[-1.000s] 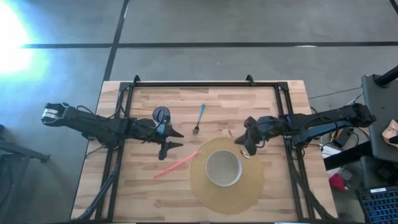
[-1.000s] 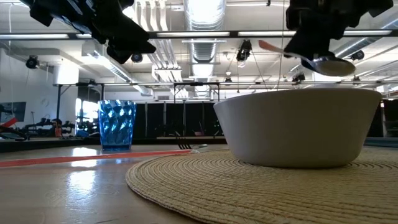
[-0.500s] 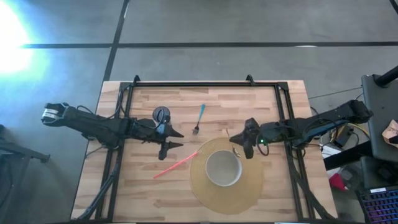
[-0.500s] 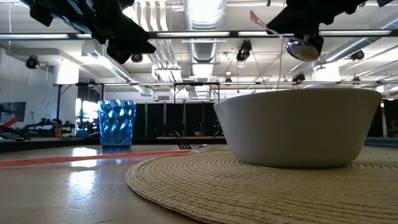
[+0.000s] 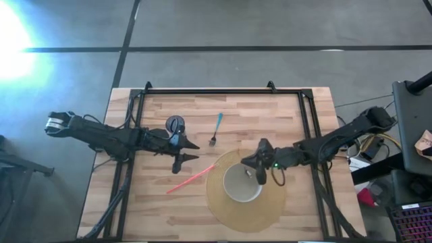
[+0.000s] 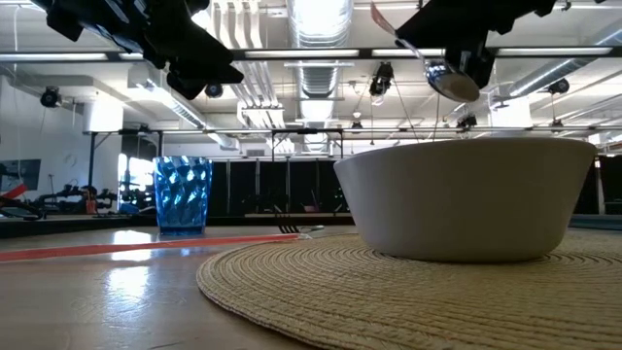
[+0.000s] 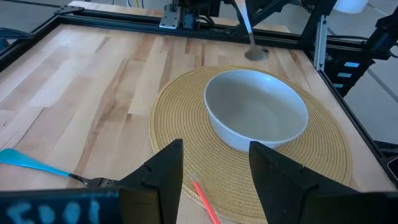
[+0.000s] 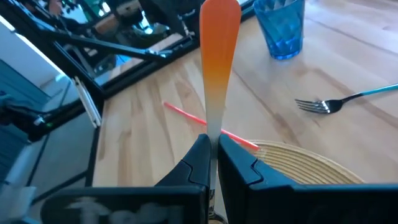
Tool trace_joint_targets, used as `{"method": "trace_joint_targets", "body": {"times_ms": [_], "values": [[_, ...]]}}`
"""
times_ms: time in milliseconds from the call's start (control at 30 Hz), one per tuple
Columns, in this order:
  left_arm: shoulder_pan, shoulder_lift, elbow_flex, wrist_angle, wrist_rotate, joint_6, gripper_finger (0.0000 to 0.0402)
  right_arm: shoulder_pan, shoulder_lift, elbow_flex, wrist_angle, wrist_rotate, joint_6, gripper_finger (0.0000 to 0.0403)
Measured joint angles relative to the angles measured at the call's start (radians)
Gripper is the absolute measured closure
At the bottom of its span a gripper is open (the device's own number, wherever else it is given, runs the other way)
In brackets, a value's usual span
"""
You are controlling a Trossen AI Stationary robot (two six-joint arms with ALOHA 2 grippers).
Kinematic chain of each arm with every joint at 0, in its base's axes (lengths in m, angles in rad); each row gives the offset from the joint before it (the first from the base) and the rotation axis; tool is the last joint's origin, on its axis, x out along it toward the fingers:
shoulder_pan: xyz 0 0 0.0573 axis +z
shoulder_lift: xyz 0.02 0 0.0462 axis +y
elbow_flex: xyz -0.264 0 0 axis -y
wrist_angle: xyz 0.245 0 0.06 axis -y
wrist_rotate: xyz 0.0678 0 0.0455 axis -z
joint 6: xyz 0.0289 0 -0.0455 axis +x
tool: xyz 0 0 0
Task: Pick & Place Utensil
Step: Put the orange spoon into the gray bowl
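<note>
Right gripper (image 5: 251, 167) sits right of centre in the high view, over the rim of the white bowl (image 5: 242, 182). Its fingers are pinched tight on a spoon (image 8: 217, 68) with an orange handle; in the right wrist view the handle stands up between the 2 fingers. In the low view the metal spoon head (image 6: 448, 80) hangs at upper right, above the bowl's rim and clear of it. I judge the pick done and the carry nearly done; the spoon is not yet inside the bowl.

Left gripper (image 5: 187, 151) waits left of centre in the high view, fingers partly open, holding nothing.

Bowl rests on the round woven placemat (image 5: 270, 206), lower centre of the high view; it looks empty in the left wrist view.

Other items on the wooden table (image 5: 283, 115):
- fork with a blue handle (image 5: 215, 129), centre, above the mat
- red straw-like stick (image 5: 192, 179), left of the mat, its end touching the mat's edge
- blue tumbler (image 6: 182, 194), left in the low view

Left to do, as I read it: lower the spoon into the bowl and release. Whether the fork and stick also belong to the task I cannot tell.
</note>
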Motion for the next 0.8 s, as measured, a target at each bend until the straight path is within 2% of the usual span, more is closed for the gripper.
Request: {"method": "trace_joint_targets", "body": {"times_ms": [333, 800], "values": [[0.0, 0.0, 0.0, -0.001, 0.0, 0.0, 0.0227, 0.005, 0.152, 0.069, -0.003, -0.007, -0.013, 0.039], [0.0, 0.0, 0.0, -0.002, 0.0, 0.0, 0.0227, 0.025, 0.281, 0.069, 0.001, -0.011, -0.026, 0.039]]}}
